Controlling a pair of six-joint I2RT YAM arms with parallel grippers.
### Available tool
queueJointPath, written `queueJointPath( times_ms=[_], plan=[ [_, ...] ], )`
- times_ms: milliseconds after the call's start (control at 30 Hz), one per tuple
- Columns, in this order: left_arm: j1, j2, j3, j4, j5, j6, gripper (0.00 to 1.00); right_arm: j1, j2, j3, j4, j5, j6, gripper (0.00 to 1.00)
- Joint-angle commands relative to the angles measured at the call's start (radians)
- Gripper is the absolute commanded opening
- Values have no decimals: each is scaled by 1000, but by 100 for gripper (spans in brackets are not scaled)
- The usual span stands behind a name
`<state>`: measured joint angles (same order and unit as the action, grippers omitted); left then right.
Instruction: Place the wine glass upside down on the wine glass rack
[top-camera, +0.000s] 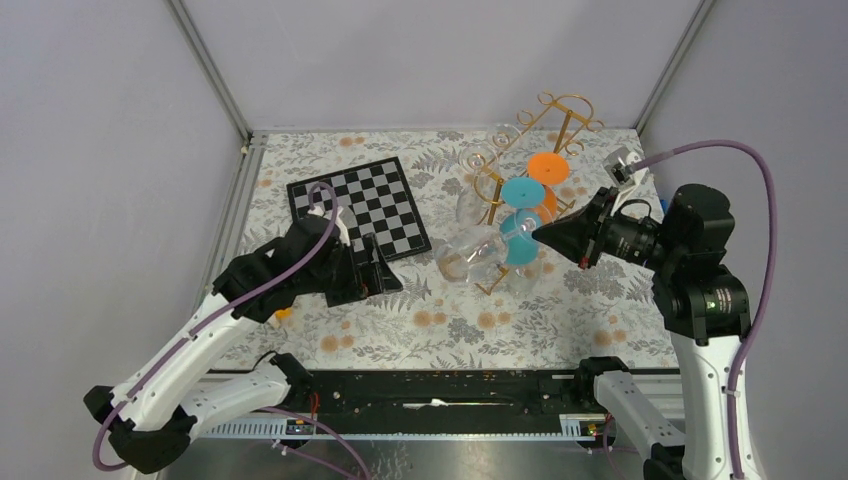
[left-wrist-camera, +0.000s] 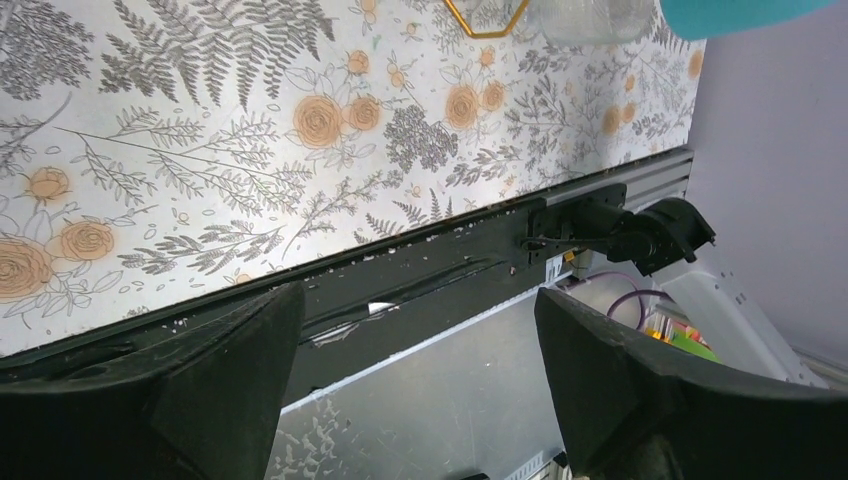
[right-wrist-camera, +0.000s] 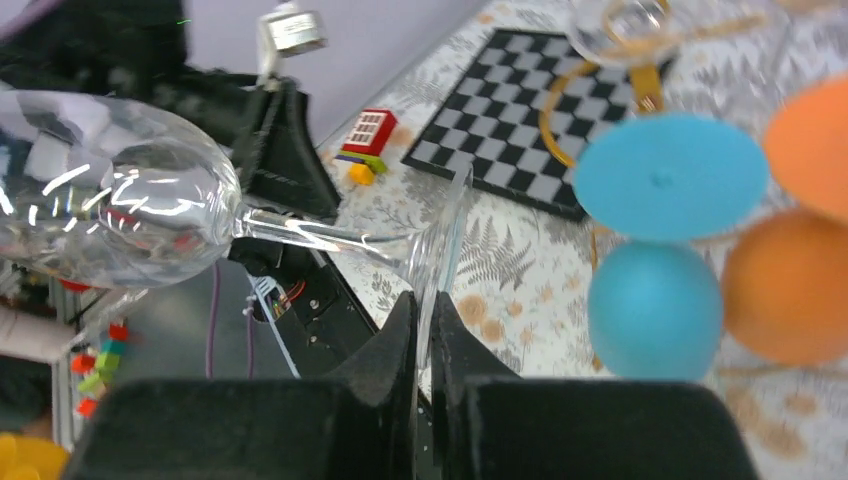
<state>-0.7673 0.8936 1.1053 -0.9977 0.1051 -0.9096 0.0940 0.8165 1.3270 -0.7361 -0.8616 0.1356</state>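
Left arm (top-camera: 190, 350) runs from its base at the near left corner, forward and inward, wrist low. Left pincer (top-camera: 384, 268) points right, jaws wide apart; the wrist view shows both fingers (left-wrist-camera: 230, 370) fully spread. Right arm (top-camera: 712, 300) stands upright off its base, elbow folded, forearm roughly level. Right pincer (top-camera: 541, 235) points left, jaws pinched tight on the foot of the wine glass (right-wrist-camera: 120, 190).

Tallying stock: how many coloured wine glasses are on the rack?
2. The teal glass hangs upside down on the near side of the wine glass rack; the orange glass hangs just behind it. Another could be hidden behind them.
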Motion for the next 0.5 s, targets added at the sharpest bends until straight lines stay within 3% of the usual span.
queueJointPath(
  times_ms=[0,267,467],
  plan=[
    [81,11,65,-5,96,80,92,24,-15,34,320,-214,10,0],
    [206,62,225,-104,149,176,92,125,-53,-145,799,-358,-159,0],
    [233,59,312,-111,179,159,92,214,44,-126,850,-376,-300,0]
  ],
)
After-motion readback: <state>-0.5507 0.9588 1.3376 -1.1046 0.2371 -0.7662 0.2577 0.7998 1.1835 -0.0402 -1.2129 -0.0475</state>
